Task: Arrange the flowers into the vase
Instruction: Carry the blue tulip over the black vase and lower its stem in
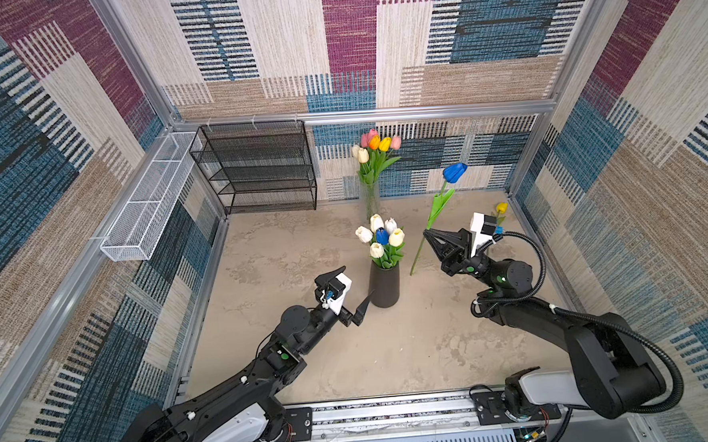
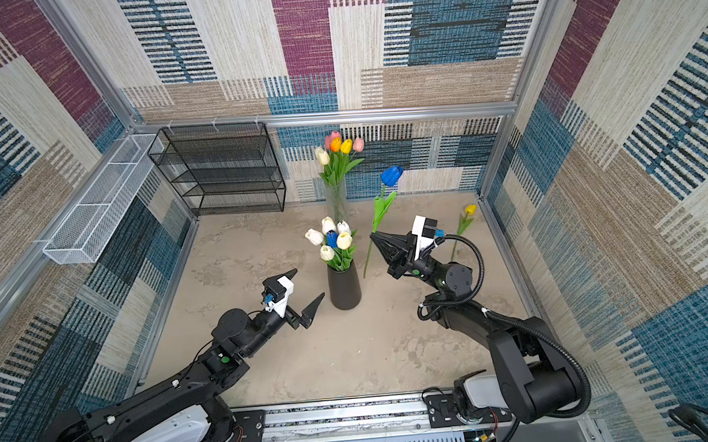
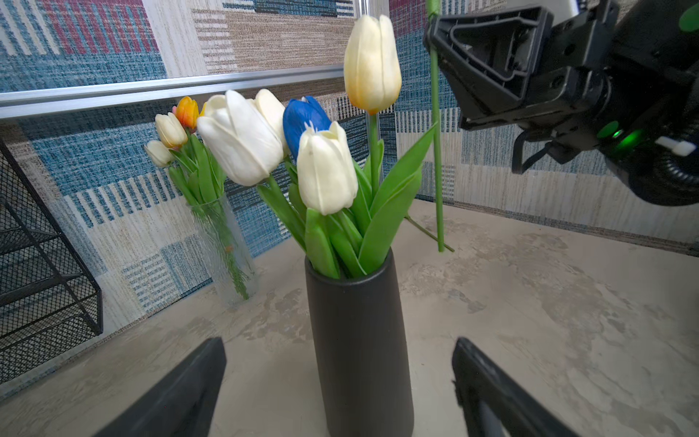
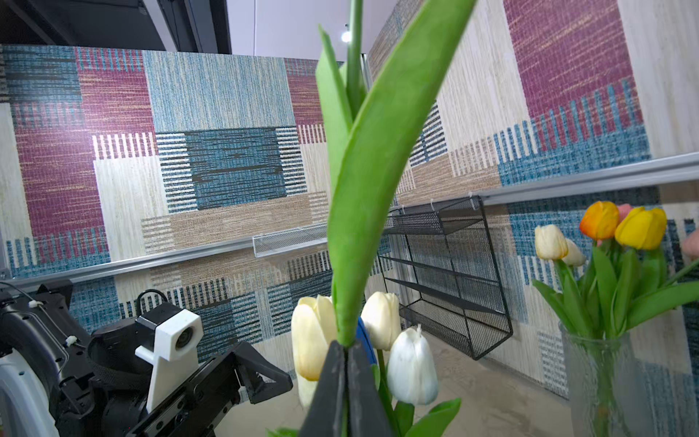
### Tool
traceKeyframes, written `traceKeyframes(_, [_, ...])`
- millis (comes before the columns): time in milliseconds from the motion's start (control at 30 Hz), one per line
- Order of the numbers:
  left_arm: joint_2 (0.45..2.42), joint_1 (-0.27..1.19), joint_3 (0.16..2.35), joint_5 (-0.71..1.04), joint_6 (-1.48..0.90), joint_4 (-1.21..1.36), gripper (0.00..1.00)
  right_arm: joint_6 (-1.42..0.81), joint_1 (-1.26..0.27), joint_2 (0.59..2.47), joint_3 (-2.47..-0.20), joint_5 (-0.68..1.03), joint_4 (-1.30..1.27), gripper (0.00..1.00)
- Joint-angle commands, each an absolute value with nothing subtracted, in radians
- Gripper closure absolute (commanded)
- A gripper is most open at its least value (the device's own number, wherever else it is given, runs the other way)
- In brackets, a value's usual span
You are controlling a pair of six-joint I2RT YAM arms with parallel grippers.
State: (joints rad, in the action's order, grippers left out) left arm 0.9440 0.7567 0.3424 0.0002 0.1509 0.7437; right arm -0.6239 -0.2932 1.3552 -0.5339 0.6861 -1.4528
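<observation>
Black vase, matte and cylindrical, is standing on the table (mottled stone-look top). It is holding white tulips plus one blue: waxy heads, smooth green leaves. Ribbed glass vase is sitting by the back wall with a mixed bunch. Right arm is reaching forward, wrist raised. The right jaws are pinching the stem of a blue tulip, upright just right of the black vase. Left arm is hovering beside it, the left jaws gaping wide, empty. Yellow tulip is resting by the right wall.
</observation>
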Motion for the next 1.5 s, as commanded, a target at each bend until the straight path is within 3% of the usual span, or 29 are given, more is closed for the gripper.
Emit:
traceKeyframes(0, [0.945, 0.756, 0.356, 0.001, 0.144, 0.776, 0.04, -0.656, -0.310, 1.392, -0.545, 0.613, -1.820, 1.00])
traceKeyframes(667, [0.985, 0.755, 0.385, 0.012, 0.146, 0.763, 0.04, -0.591, -0.351, 1.528, -0.691, 0.528, -1.848, 1.00])
traceKeyframes(1467, [1.011, 0.755, 0.413, 0.032, 0.143, 0.757, 0.04, -0.632, -0.360, 1.548, -0.735, 0.553, -1.849, 1.00])
